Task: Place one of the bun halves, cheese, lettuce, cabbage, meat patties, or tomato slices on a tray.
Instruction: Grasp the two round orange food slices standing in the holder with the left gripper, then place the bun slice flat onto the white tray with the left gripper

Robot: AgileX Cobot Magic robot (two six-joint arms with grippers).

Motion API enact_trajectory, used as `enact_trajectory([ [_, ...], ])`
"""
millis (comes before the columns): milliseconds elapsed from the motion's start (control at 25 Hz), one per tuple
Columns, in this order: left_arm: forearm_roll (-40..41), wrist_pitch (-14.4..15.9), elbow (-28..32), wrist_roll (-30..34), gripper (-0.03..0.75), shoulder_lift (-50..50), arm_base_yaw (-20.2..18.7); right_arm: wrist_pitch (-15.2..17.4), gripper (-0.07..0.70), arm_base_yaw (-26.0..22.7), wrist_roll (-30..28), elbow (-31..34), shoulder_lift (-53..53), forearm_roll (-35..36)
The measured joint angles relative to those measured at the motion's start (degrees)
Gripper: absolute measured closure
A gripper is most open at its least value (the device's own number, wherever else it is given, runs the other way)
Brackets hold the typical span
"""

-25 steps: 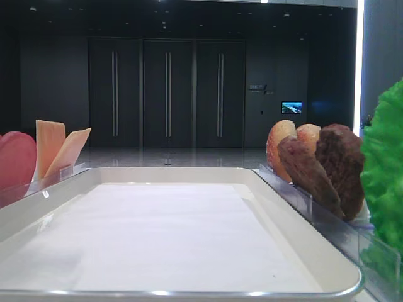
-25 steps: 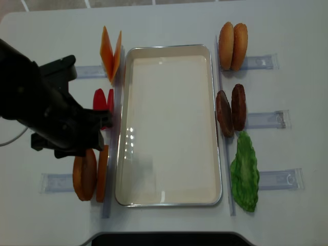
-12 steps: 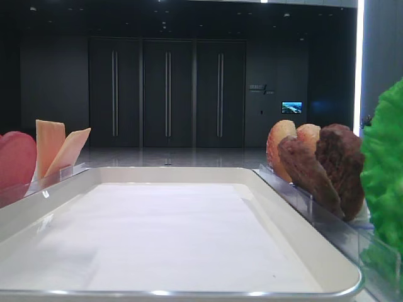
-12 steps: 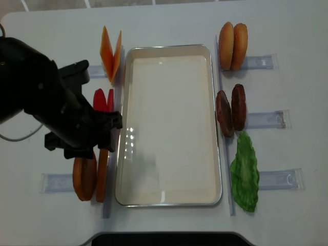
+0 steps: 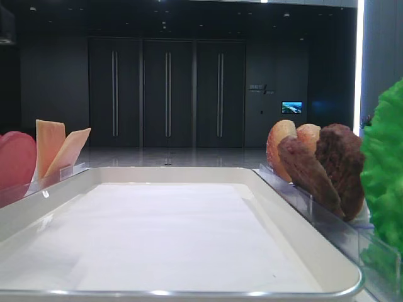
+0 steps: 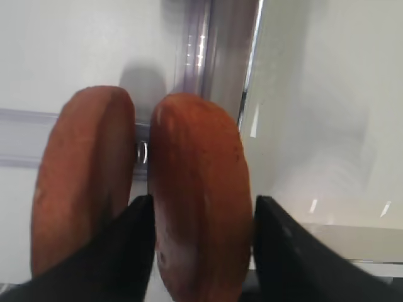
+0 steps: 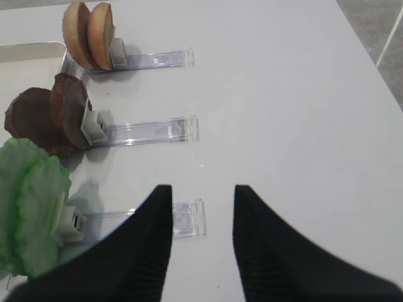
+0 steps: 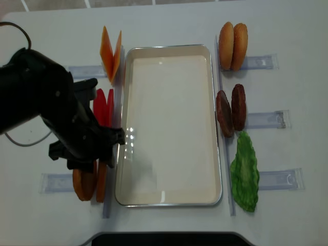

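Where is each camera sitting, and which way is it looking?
Exterior high: low at the tray end, looking along it; no arm shows.
Realsense high: overhead, looking straight down; the left arm shows.
Right wrist: on the right gripper, looking down at lettuce and meat patties; fingers apart, empty.
Left wrist: on the left gripper, fingers either side of one of the bun halves.
Shared: these buns also appear overhead.

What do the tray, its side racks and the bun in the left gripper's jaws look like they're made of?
Tray: looks like glossy metal or enamel, since its rim glints; its bare, shiny floor reflects the lights.
Racks: clear hard plastic, see-through.
Bun: probably a rubbery or plastic replica, smooth and evenly coloured, between the fingers of the left gripper.
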Motion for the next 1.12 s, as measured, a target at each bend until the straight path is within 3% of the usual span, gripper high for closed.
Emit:
enact_trajectory([
  [120,0.4,0.7,-0.2,0.6,0.553,-0.2,0.0,0.0,0.398,0.0,0.0,0.0,0.0,0.0],
  [160,0.4,1.2,-0.4,0.7,0.579,-0.6,0.0,0.0,0.398,0.0,0.0,0.0,0.0,0.0],
  [600,-3.4,1.4,-11.8,0.8,0.577,-5.5,-0.1,0.0,0.398,0.0,0.0,0.0,0.0,0.0],
  [720,-3.6,-0.9,-11.9,1.1,0.577,-4.9,-0.1,0.0,0.398,0.0,0.0,0.0,0.0,0.0],
  [800,-5.2,-4.0,-11.9,4.0,0.577,-3.5,-0.1,0.0,0.398,0.0,0.0,0.0,0.0,0.0],
  [960,-20.2,-13.4,-11.9,18.2,0.578,2.2,-0.1,0.0,0.398,0.0,0.0,0.0,0.0,0.0],
  [1120,-36.2,-16.9,-11.9,34.3,0.578,8.8,-0.1,0.0,0.398,0.0,0.0,0.0,0.0,0.0],
])
